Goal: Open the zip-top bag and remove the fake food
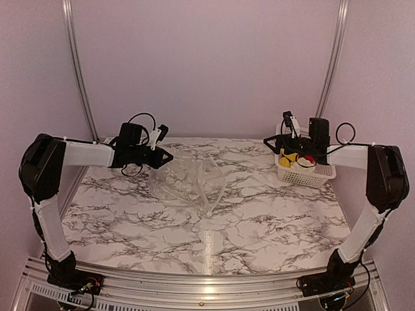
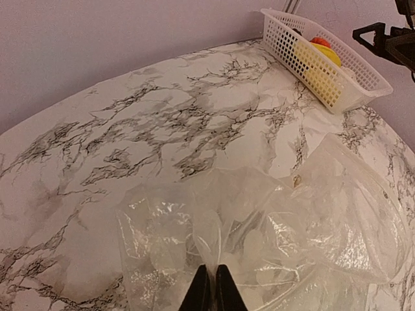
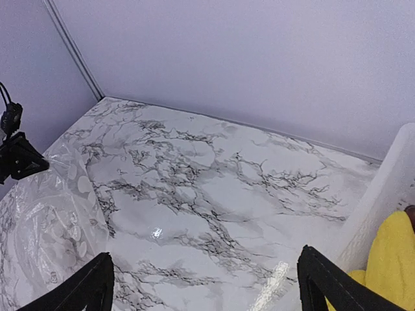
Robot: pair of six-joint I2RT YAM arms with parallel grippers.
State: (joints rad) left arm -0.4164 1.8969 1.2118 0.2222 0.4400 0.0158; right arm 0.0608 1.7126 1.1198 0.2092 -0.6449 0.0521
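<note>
My left gripper [image 2: 212,272] is pinched tight, fingers together on a fold of the zip-top bag [image 2: 259,233]. The bag lies crumpled on the marble table [image 1: 259,220], left of centre, its left edge lifted at my fingertips. Over on the far right, my right gripper [image 3: 206,259] is spread wide, nothing between the fingers, hanging just above the white lattice basket [image 1: 314,175]. The fake food [image 1: 290,157] sits in that basket — yellow pieces and a red one showing. Through the clear plastic I see pale shapes — I cannot tell whether any piece is inside the bag.
</note>
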